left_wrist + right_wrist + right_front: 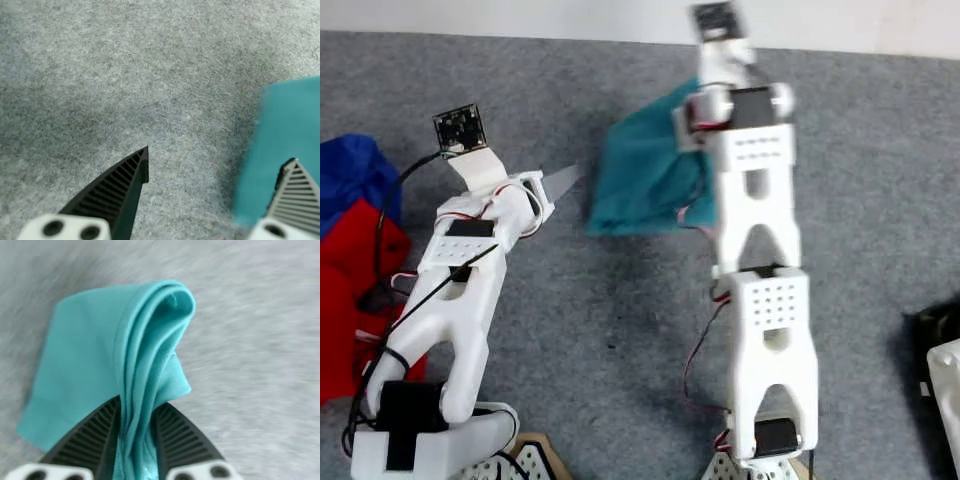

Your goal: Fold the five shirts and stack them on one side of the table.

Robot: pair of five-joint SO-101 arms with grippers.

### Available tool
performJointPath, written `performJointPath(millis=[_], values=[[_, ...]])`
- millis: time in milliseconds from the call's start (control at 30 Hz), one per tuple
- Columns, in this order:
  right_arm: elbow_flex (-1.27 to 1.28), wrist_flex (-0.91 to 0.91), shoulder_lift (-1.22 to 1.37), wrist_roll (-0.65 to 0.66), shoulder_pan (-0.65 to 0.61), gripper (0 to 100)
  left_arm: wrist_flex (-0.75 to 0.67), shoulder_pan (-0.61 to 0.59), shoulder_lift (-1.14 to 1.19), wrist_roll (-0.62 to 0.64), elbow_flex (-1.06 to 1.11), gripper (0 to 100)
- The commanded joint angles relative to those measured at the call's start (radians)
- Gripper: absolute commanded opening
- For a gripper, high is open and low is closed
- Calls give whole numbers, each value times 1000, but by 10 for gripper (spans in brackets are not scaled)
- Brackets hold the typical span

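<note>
A grey, felt-like surface (620, 330) spreads across the view. At 12 o'clock a pale strip (520, 18) borders its far edge. At 4 o'clock sits a dark thing (923, 335) beside a white box (947, 385) (both cut off).

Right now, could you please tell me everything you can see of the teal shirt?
The teal shirt is thin, soft-looking cloth, partly folded into layers. It is held up over the grey table, toward the far side, with a bunched fold pinched in the shut right gripper. The open left gripper is beside its edge, apparently not touching.
</note>
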Motion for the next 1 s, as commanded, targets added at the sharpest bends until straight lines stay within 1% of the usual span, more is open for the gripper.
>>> performJointPath(millis=[0, 167, 367, 667, 967], values=[[-68, 12, -25, 40, 107, 7, -20, -13, -1, 9, -22, 400], [-101, 12, -85, 92, 217, 7, -20, -13, 1, 9, -22, 400], [-65, 13, -252, 95, 346, 7, -20, -13, 1, 9, -22, 400], [274, 12, -513, 97, 593, 7, -20, -13, 2, 9, -21, 400], [659, 8, -845, 212, 788, 7, -20, -8, 2, 8, -18, 400]])
